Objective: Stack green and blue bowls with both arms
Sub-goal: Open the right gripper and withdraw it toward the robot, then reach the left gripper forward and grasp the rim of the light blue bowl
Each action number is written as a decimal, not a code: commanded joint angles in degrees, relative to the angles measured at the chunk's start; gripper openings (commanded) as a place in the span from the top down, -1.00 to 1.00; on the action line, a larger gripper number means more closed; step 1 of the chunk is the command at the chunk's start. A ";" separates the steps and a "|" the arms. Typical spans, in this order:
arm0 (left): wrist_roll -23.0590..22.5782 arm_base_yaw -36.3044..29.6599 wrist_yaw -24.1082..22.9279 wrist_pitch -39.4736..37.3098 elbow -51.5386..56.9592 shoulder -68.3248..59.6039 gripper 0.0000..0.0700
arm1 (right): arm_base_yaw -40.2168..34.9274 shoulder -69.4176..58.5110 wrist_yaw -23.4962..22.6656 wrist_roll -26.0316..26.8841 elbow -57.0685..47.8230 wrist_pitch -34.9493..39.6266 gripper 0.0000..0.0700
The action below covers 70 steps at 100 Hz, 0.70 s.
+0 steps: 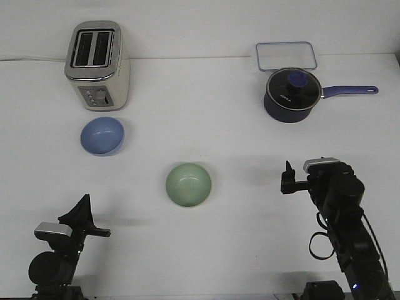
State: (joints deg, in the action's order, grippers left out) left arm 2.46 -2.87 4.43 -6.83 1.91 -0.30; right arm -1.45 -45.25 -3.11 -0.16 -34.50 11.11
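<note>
The pale green bowl (188,184) sits upright and empty near the middle of the white table. The light blue bowl (102,135) sits upright and empty at the left, just in front of the toaster. The two bowls are well apart. My left gripper (87,219) hovers low at the front left, below the blue bowl and left of the green one, holding nothing. My right gripper (287,178) is at the front right, level with the green bowl and well to its right, holding nothing. The left gripper's jaws are shut, and the right gripper's jaws stand wide open.
A silver toaster (98,64) stands at the back left. A dark navy saucepan (291,94) with a lid and a purple handle pointing right stands at the back right. A clear lidded container (285,55) lies behind it.
</note>
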 commanded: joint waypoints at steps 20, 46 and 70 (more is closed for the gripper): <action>-0.07 -0.02 -0.13 -0.66 -1.11 0.11 0.97 | -0.09 2.10 0.02 2.14 5.18 -6.27 -0.88; -0.42 -0.02 -0.17 -2.78 -1.09 0.11 0.97 | -0.09 2.10 0.04 2.27 5.18 -7.85 -0.88; 2.60 -0.02 -3.63 -0.26 5.49 -0.28 0.97 | -0.09 2.19 -0.04 2.32 5.18 -8.15 -0.88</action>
State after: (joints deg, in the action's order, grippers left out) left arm 2.72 -2.87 2.98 -7.62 3.73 -0.45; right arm -1.45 -43.09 -3.07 1.58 -28.73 3.75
